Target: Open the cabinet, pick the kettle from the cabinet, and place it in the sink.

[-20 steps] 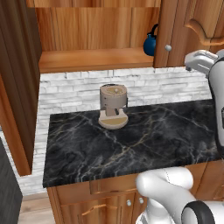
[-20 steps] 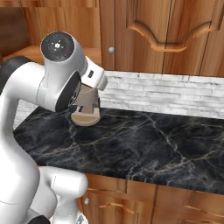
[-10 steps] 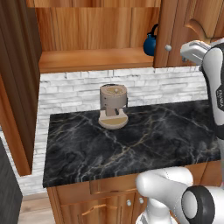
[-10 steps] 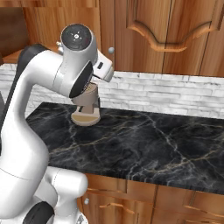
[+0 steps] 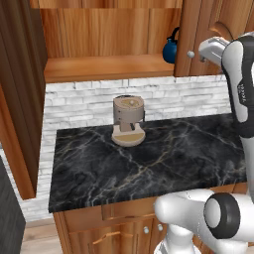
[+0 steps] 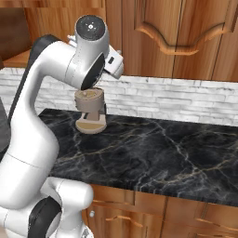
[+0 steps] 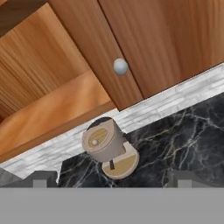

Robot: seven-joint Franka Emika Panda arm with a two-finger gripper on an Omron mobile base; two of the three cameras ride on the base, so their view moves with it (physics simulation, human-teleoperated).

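Sitting on the cabinet point(image 5: 109, 67) shelf half behind the shut door, the kettle point(image 5: 170, 49) looks rigid, light, best lifted by its loop handle; the gripper is open.

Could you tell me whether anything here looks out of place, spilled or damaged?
Nothing stands out. The coffee machine stands upright on the marble counter, the kettle sits upright on the shelf of the cabinet, whose left door is open, and nothing is spilled.
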